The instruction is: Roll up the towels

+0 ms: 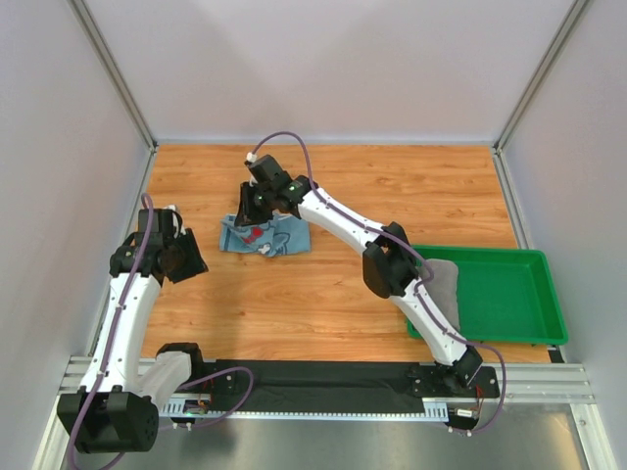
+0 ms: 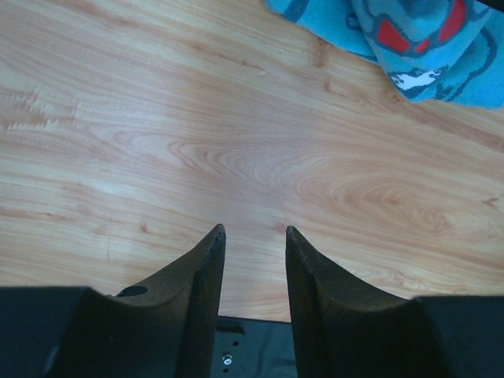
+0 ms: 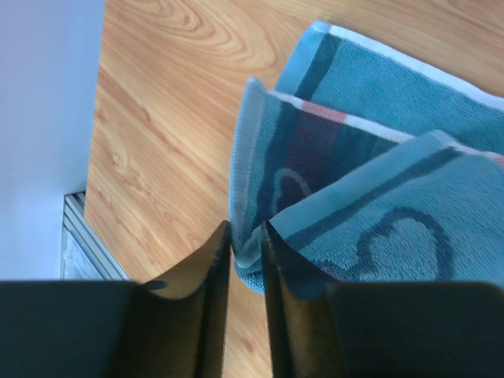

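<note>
A light blue towel (image 1: 266,237) with dark lettering and a red mark lies crumpled on the wooden table, left of centre. My right gripper (image 1: 250,211) is down at its left end. In the right wrist view the jaws (image 3: 246,226) stand a little apart, with a raised fold of the towel (image 3: 378,157) between the tips. My left gripper (image 1: 189,261) hovers left of the towel, open and empty (image 2: 253,230) over bare wood; the towel (image 2: 409,39) shows at the top right of its view. A grey towel (image 1: 446,279) lies in the tray's left end, partly hidden by my right arm.
A green plastic tray (image 1: 490,253) sits at the right near edge of the table. White walls and metal posts enclose the table on three sides.
</note>
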Robot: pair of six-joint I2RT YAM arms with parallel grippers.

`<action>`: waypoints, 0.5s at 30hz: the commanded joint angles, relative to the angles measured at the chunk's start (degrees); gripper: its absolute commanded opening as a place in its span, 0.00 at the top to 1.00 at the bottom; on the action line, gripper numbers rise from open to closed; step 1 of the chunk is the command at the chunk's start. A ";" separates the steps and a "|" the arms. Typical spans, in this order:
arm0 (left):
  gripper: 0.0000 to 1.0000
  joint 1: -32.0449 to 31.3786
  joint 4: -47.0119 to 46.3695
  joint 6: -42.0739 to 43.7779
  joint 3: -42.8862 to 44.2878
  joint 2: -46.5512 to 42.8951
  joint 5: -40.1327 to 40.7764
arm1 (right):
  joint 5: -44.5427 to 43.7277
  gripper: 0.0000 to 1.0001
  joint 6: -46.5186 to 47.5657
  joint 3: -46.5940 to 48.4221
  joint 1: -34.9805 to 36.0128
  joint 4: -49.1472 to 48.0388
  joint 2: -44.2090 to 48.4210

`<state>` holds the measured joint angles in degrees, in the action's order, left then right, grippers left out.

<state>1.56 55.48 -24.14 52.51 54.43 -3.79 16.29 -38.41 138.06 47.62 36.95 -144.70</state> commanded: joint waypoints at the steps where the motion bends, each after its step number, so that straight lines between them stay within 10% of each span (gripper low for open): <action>1: 0.57 -0.25 -0.03 -0.73 1.01 -0.12 0.72 | 3.38 0.66 -4.73 2.39 0.55 -11.44 -3.47; 7: 0.57 -0.33 0.33 -1.26 1.19 0.49 2.39 | 7.17 0.24 -6.06 5.04 -0.24 -15.24 -5.69; 15: 0.57 -0.25 -0.37 -0.12 1.28 2.69 -0.06 | 2.00 0.00 3.86 -12.88 -5.33 -10.50 16.80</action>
<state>1.48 55.59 -24.34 52.51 56.07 -2.39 21.21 -40.05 127.02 45.41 26.68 -140.29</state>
